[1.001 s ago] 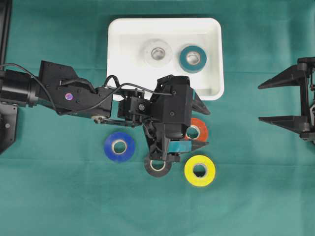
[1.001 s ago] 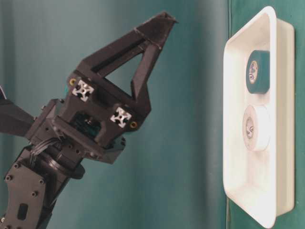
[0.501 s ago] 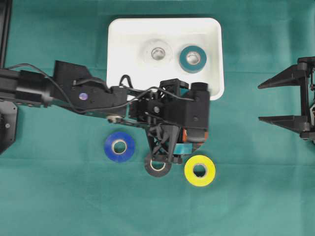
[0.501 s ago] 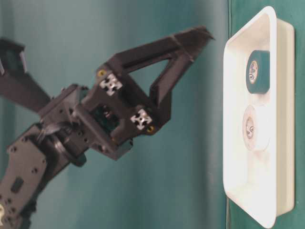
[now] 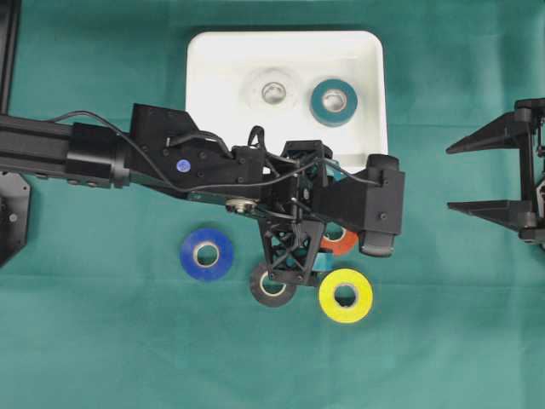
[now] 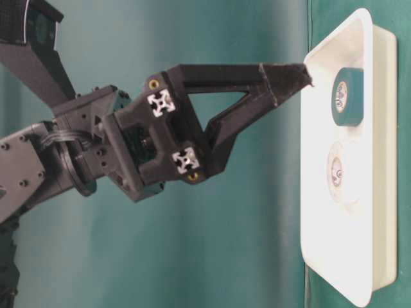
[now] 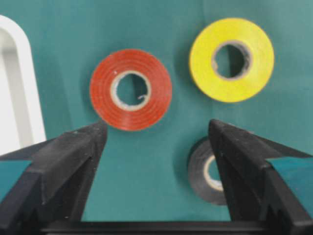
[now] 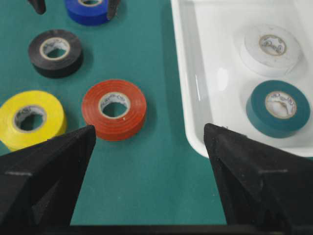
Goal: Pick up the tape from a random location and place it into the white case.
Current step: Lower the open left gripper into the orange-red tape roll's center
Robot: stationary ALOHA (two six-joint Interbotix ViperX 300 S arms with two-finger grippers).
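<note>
Green-clothed counter (image 5: 102, 341) | red tape (image 7: 130, 89) lies flat just beside case (image 5: 204, 102) rim, mid-counter | left end effector (image 7: 156, 142) spread wide above it, empty; right end effector (image 8: 146, 142) also spread, idle | tape looks light, stiff, smooth; pinch across the outer rim.

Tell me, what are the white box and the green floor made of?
The white case looks like smooth, glossy plastic: light glints off its inside and its corners are rounded like a moulded tray. The green surface looks like soft, matte cloth: it has no shine, and faint creases show from overhead. I can't be fully sure from pictures alone.
</note>
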